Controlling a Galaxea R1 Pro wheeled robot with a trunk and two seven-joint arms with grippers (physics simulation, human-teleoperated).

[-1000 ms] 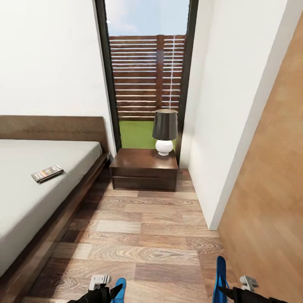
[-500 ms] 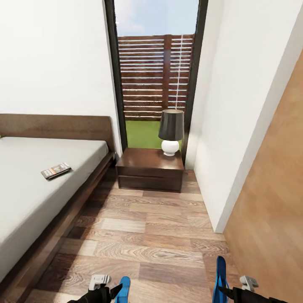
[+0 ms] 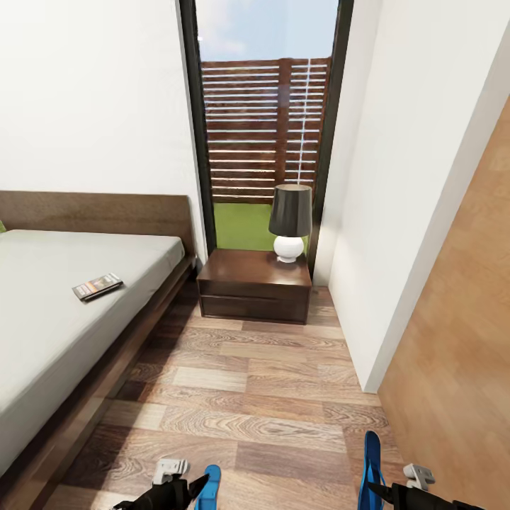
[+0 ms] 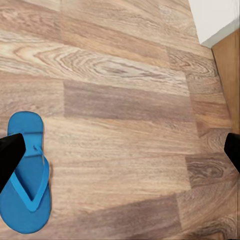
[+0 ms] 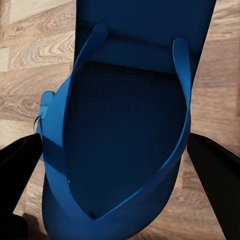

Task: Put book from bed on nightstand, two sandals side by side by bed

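Observation:
The book lies on the grey mattress of the bed at the left. The dark nightstand stands by the window, beyond the bed's head end. One blue sandal lies flat on the wood floor under my left gripper, whose fingers are spread wide with nothing between them. That sandal shows beside my left gripper at the head view's lower edge. My right gripper is shut on the other sandal, held on edge above the floor. In the right wrist view this sandal sits between the black fingers.
A black-shaded lamp with a white base stands on the nightstand's right half. A white wall corner and a wood panel close the right side. A strip of plank floor runs between the bed and that wall.
The whole head picture has drifted right and a little up, so the camera moved. My right gripper and its sandal keep the same places at the lower edge.

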